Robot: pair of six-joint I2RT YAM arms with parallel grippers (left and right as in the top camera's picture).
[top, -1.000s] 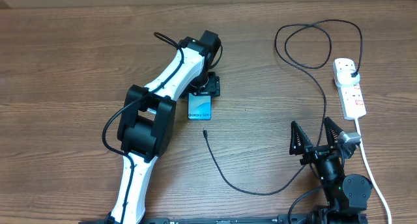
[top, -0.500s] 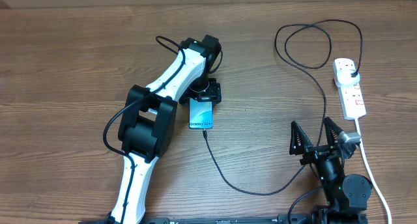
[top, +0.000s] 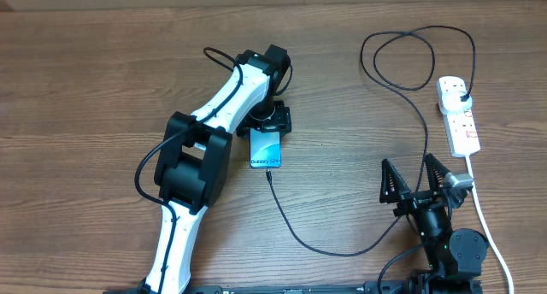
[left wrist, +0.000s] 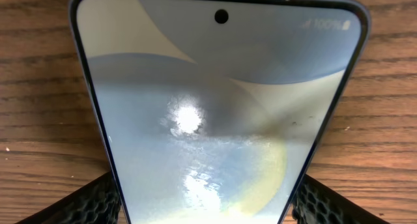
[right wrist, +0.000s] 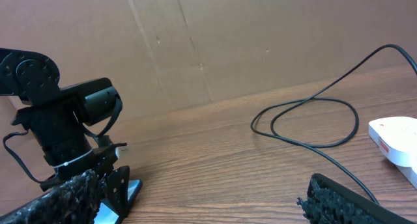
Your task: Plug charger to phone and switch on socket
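Overhead: slim phone (top: 265, 149) lay flat at frame centre, charger (top: 295, 230) tip just below its short edge, thin black cable looping to white socket (top: 460, 116), upper right. Left wrist view showed left gripper (left wrist: 205, 208) clamped on phone's sides, knurled black fingers (left wrist: 91, 204) flanking glossy screen (punch-hole camera at top). Right gripper (top: 405, 161) gaped wide, lower right.

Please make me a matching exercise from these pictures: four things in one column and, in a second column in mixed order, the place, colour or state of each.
Things
1. phone
2. socket
3. charger
4. right gripper

Place, colour or state
A. open, holding nothing
B. white, far right in the overhead view
C. between the fingers of the left gripper
D. black, long and thin, with loops

Pairs: 1-C, 2-B, 3-D, 4-A
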